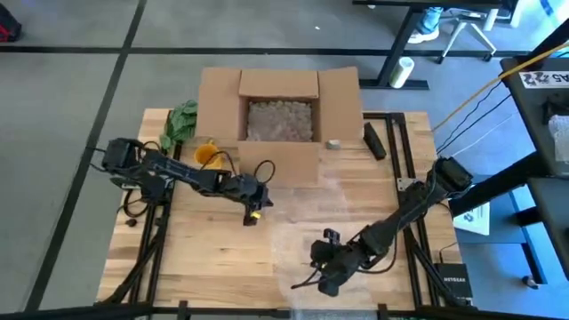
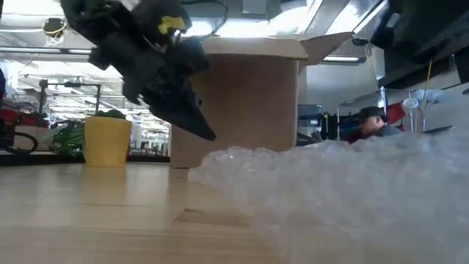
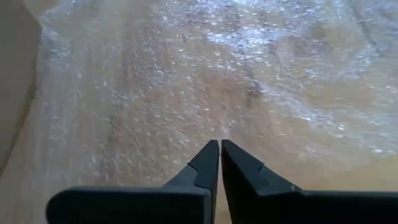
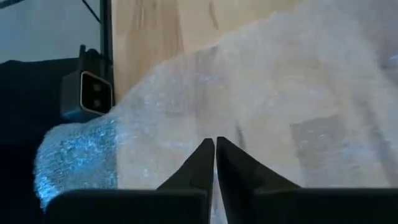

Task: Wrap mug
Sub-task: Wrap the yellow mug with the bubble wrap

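A yellow mug point(image 1: 206, 156) stands upright on the wooden counter point(image 1: 204, 249), just beside the open cardboard box point(image 1: 278, 111); likely rigid, smooth and breakable, best gripped at the rim. Soft, light bubble wrap point(image 1: 356, 222) lies well apart. The left end effector point(image 1: 253, 213) hovers between them, fingers pressed together; the right end effector point(image 1: 327, 276), likewise closed, sits over the wrap's near edge. No legible mug markings

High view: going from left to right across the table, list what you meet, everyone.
Green leafy item → yellow mug → left gripper → cardboard box → right gripper → black bar-shaped object.
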Available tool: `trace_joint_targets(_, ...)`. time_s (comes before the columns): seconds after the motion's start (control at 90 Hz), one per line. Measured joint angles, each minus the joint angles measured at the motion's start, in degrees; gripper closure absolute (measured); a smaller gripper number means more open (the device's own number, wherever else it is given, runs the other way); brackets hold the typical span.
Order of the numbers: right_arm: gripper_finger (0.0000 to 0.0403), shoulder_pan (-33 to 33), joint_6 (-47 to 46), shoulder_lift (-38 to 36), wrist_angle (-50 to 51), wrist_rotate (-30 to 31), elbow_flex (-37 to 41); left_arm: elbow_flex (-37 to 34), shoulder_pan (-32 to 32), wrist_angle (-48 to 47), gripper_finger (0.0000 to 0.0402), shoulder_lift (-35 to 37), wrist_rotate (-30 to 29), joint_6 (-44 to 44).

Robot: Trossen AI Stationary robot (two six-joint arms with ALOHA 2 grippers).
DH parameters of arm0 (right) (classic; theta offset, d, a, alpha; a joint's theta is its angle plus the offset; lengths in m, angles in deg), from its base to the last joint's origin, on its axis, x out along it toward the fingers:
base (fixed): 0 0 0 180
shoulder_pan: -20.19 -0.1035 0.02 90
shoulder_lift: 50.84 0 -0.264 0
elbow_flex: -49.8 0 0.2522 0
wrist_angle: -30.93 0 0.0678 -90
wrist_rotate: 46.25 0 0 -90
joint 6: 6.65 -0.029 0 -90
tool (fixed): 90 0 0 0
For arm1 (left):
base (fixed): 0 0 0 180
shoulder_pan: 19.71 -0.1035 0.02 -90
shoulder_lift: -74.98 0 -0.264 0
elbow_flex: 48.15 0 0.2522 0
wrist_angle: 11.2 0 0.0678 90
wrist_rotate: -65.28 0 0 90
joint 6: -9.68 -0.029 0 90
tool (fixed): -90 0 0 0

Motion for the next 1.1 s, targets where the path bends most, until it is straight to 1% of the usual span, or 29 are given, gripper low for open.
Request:
trace_joint_targets(0.144, 0.0402, 0.1, -2.2, 0.0, -5.5, -1.4, 3.7, 1.4, -2.4, 0.0, 0.0402, -4.4, 3.2, -0.1)
trace_joint_targets(0.256, 0.0402, 0.1, -4.3, 0.0, -9.0, -1.4, 5.9, 2.0, -3.0, -0.1, 0.0401, -6.9, 3.7, -0.7)
trace_joint_targets(0.367, 0.0402, -0.3, -6.0, 0.0, -10.9, -1.6, 7.4, 2.4, -3.0, -0.2, 0.0401, -7.6, 3.8, -1.5)
trace_joint_targets(0.456, 0.0402, -0.7, -7.3, 0.0, -13.6, -3.8, 8.5, 2.5, -3.0, -0.1, 0.0401, -7.6, 2.2, -1.7)
trace_joint_targets(0.544, 0.0402, -1.1, -9.0, 0.0, -14.8, -7.7, 9.3, 2.5, -3.0, -0.5, 0.0401, -7.6, 1.6, -1.3)
trace_joint_targets(0.689, 0.0402, -2.5, -12.7, 0.0, -13.6, -12.8, 9.6, 2.5, -2.7, -3.0, 0.0401, -7.6, 1.7, 0.3)
trace_joint_targets(0.811, 0.0403, -3.8, -16.2, 0.0, -10.0, -14.0, 9.6, 2.6, -1.6, -4.4, 0.0401, -8.1, 2.5, 1.8)
trace_joint_targets(0.9, 0.0403, -4.1, -17.7, 0.1, -7.0, -14.0, 9.6, 2.7, -0.3, -3.3, 0.0401, -9.4, 4.3, 2.8)
trace_joint_targets(1.0, 0.0403, -3.9, -18.3, 1.7, -6.6, -14.6, 9.6, 2.7, 1.6, -0.6, 0.0401, -11.5, 6.6, 3.9)
trace_joint_targets(1.1, 0.0403, -3.4, -18.4, 5.0, -8.8, -17.4, 9.5, 2.7, 2.7, 1.5, 0.0401, -13.1, 10.1, 4.8)
